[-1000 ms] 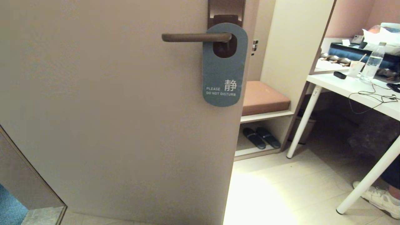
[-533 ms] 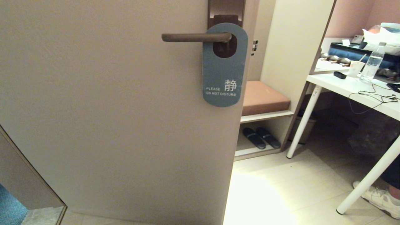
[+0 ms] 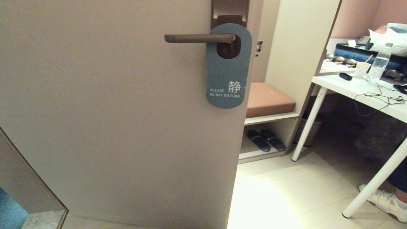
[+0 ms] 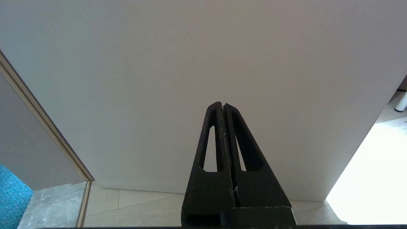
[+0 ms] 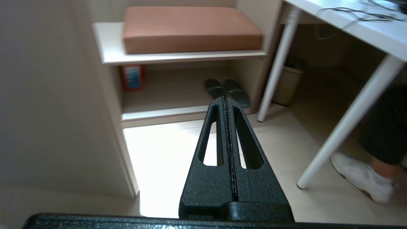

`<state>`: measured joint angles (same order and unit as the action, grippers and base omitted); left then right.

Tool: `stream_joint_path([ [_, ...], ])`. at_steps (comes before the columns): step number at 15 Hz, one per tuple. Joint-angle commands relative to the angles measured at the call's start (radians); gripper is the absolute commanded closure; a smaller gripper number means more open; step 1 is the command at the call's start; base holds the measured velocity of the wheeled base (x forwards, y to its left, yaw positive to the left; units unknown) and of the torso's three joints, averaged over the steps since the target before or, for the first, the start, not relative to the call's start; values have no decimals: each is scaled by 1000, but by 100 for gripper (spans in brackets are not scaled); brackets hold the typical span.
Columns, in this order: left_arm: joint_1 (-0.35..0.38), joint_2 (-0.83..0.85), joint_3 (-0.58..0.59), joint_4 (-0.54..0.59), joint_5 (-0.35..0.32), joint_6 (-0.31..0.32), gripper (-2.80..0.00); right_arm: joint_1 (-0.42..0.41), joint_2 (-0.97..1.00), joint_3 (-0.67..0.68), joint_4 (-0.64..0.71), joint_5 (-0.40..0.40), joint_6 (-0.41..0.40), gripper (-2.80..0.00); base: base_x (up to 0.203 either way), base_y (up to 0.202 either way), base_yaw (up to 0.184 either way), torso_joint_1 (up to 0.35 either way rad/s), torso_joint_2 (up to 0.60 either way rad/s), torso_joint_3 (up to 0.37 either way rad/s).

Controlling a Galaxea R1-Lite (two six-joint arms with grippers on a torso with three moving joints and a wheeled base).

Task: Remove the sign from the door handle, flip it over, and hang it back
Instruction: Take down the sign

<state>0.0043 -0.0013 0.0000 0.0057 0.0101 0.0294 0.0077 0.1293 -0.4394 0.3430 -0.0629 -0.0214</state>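
Note:
The sign (image 3: 227,73) hangs on the door handle (image 3: 198,38) in the head view, grey-blue face with "PLEASE DO NOT DISTURB" outward. The handle passes through its oval hole, in front of the brown backplate (image 3: 230,9). Neither arm shows in the head view. My left gripper (image 4: 222,105) is shut and empty, pointing at the bare lower door. My right gripper (image 5: 224,98) is shut and empty, low, pointing at the floor and shelf beyond the door's edge. The sign and handle do not show in either wrist view.
The door (image 3: 111,111) fills the left. To its right stands a shelf unit with a brown cushion (image 3: 267,98) and dark slippers (image 3: 265,140). A white table (image 3: 359,89) with a bottle and cables stands at the right, with a person's shoe (image 3: 384,202) under it.

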Motion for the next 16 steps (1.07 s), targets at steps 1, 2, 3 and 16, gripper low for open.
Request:
stream_joint_path([
  [1, 0, 1, 0, 0, 1, 0, 0, 11, 232, -81, -40, -59, 36, 0, 0, 0, 0, 0, 0, 0],
  [2, 0, 1, 0, 0, 1, 1, 0, 14, 314, -127, -65, -86, 61, 0, 0, 0, 0, 0, 0, 0],
  [3, 0, 1, 0, 0, 1, 0, 0, 16, 391, -185, -86, -108, 82, 0, 0, 0, 0, 0, 0, 0],
  [16, 0, 1, 0, 0, 1, 0, 0, -2, 891, -481, -278, 84, 99, 0, 0, 0, 0, 0, 0, 0],
])
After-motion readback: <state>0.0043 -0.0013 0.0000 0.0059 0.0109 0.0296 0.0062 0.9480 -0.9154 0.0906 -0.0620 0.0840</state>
